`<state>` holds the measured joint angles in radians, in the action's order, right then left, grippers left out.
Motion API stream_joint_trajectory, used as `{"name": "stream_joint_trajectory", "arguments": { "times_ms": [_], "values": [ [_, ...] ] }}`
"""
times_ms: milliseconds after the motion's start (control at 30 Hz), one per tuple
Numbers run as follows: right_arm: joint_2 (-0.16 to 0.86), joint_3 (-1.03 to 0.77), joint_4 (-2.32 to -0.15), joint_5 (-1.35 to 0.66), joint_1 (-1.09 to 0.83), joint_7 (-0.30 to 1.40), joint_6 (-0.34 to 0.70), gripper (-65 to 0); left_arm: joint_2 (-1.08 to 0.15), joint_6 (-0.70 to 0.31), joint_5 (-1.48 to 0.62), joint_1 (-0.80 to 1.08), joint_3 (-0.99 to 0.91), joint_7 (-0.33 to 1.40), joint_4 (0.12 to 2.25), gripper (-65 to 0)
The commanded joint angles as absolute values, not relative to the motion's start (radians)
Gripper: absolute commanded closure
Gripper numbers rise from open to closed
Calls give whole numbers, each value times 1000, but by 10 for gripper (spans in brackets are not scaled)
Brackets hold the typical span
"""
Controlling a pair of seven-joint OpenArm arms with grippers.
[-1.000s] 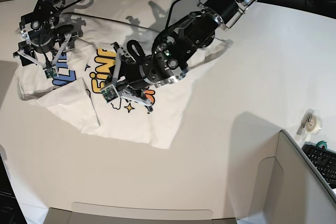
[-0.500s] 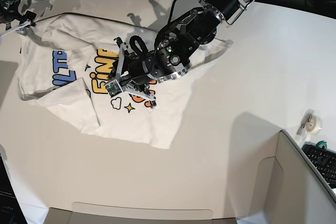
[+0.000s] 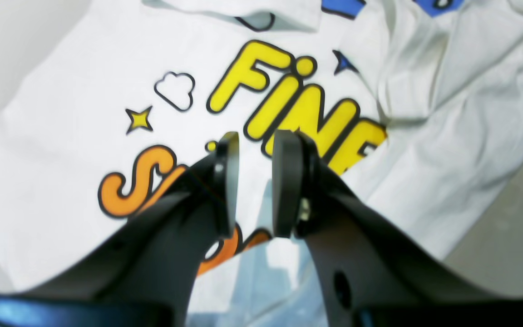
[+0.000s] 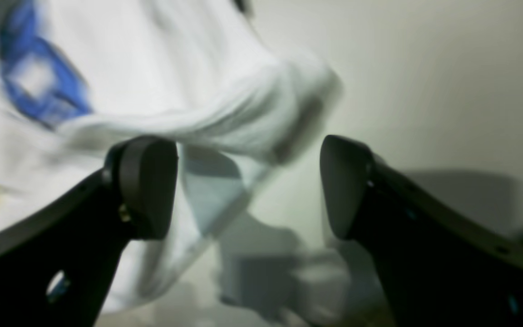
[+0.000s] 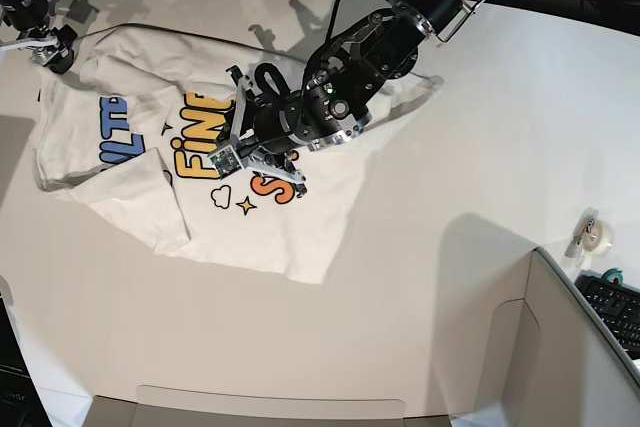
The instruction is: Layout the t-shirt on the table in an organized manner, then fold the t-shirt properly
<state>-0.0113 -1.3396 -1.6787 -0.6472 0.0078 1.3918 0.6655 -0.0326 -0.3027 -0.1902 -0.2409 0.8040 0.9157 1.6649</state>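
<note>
The white t-shirt (image 5: 260, 232) lies print side up on the left half of the table (image 5: 420, 277), creased, with one sleeve folded over its lower left. My left gripper (image 5: 250, 152) hovers over the yellow and orange letters. In the left wrist view the left gripper (image 3: 259, 136) has its pads a narrow gap apart, with nothing between them above the t-shirt (image 3: 61, 113). My right gripper (image 5: 40, 47) is at the shirt's far left corner. In the blurred right wrist view the right gripper (image 4: 243, 181) stands wide open, a bunched edge of the t-shirt (image 4: 152, 68) just beyond it.
A grey cardboard box (image 5: 560, 347) fills the front right corner, and one flap (image 5: 270, 407) lies along the front edge. A roll of tape (image 5: 597, 235) and a keyboard (image 5: 615, 307) sit at the right edge. Cables run along the table's back.
My right gripper left the blue letters and swung out to the shirt's far left corner. My left gripper drifted slightly toward the back over the print. The shirt lies much as before.
</note>
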Motion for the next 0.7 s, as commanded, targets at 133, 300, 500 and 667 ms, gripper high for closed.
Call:
{"name": "stream_joint_trajectory", "arguments": {
  "times_ms": [133,300,500,667],
  "values": [
    [-5,-1351,-1681,-855,-1,1392,670,-486,-25,-302,-191,-245,802,897,1682,-129],
    [-7,-1351,-1676,-1069,-24,1394,670,-486,-45,-302,-191,-245,800,897,1684,-129],
    [-31,-1351,-1673,-1168,-50,1388,670,-486,-68,-302,-191,-245,799,898,1684,-129],
    [-51,-1353,-1583,-1165,-65,1386,670,-486,-68,-302,-191,-248,799,898,1684,-129]
  ]
}}
